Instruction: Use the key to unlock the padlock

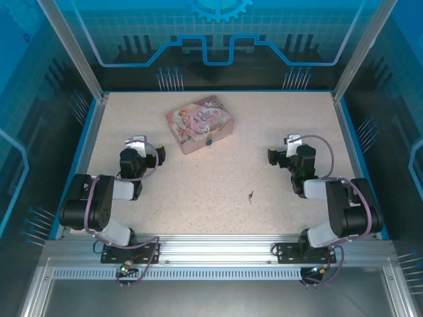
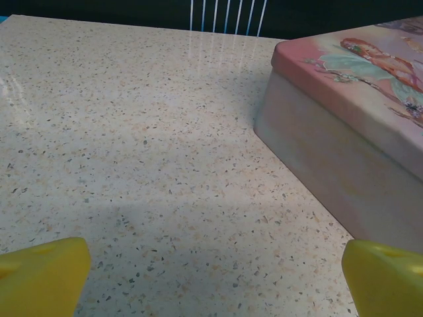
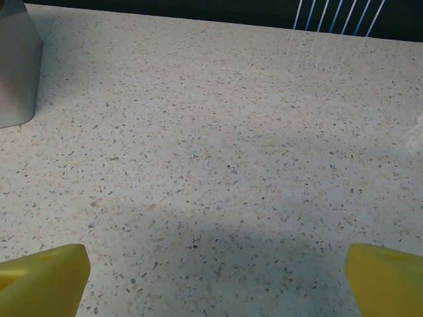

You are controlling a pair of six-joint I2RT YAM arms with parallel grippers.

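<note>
Both hands released, nothing in either. The left hand (image 1: 137,141) sits low over the bench (image 1: 198,211) on the left side. In its wrist view the yellow fingertips (image 2: 39,277) stand wide apart with bare speckled bench between them.

The right hand (image 1: 293,140) mirrors it on the right side. Its fingertips (image 3: 386,281) are spread just as wide over bare bench.

The pink tin box (image 1: 201,122) is at the far middle, turned at an angle. It's near the left hand but apart from it, and its side wall rises to the right in the left wrist view. A pale corner of it shows at the upper left of the right wrist view.

The padlock (image 1: 209,140), a tiny blue speck, sits against the near wall of the tin. I make it well to the right of the left hand and about level with it. It's too small for me to tell the shackle state.

The key (image 1: 250,196) lies flat on open bench, apart from everything. It's closer to the arm bases than either hand is, and nearer the right hand, to that hand's left.
</note>
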